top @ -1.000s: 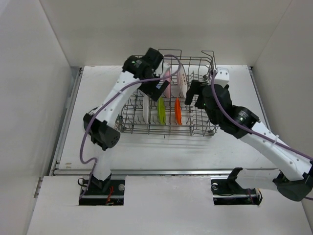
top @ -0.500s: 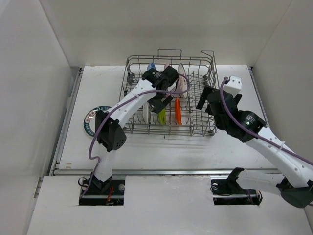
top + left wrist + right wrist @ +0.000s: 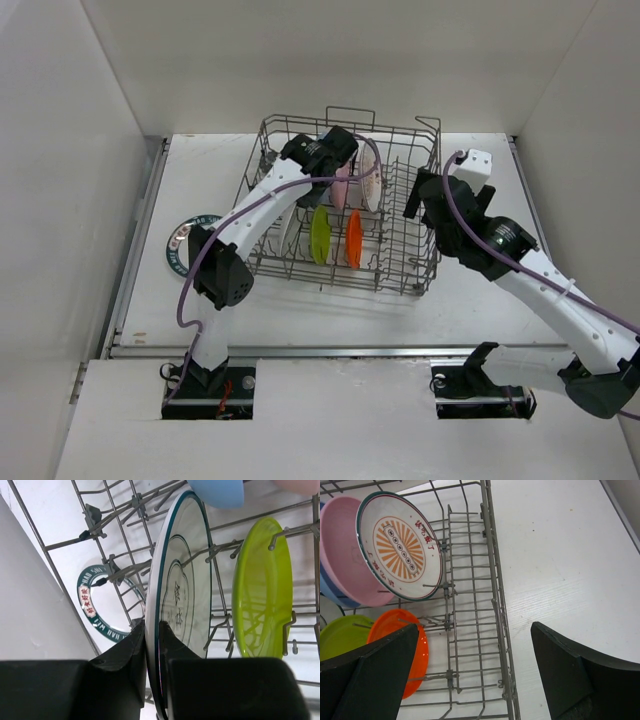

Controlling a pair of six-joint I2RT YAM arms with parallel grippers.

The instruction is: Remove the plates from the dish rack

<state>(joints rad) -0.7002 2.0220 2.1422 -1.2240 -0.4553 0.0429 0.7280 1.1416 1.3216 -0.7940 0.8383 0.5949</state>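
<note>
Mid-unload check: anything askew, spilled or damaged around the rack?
The dish rack sits skewed on the table: its near edge slants against the table's front edge, right corner closer. One plate lies flat on the table, the others stand in the rack; nothing spilled or broken shows.

A flat white desk [image 3: 480,300] with faint wood grain fills the middle of the frame. Plain white walls [image 3: 330,60] close it in at left, top and right. A thin grey metal rail [image 3: 135,240] edges its left side, and a similar strip [image 3: 350,350] runs along its lower edge.
</note>
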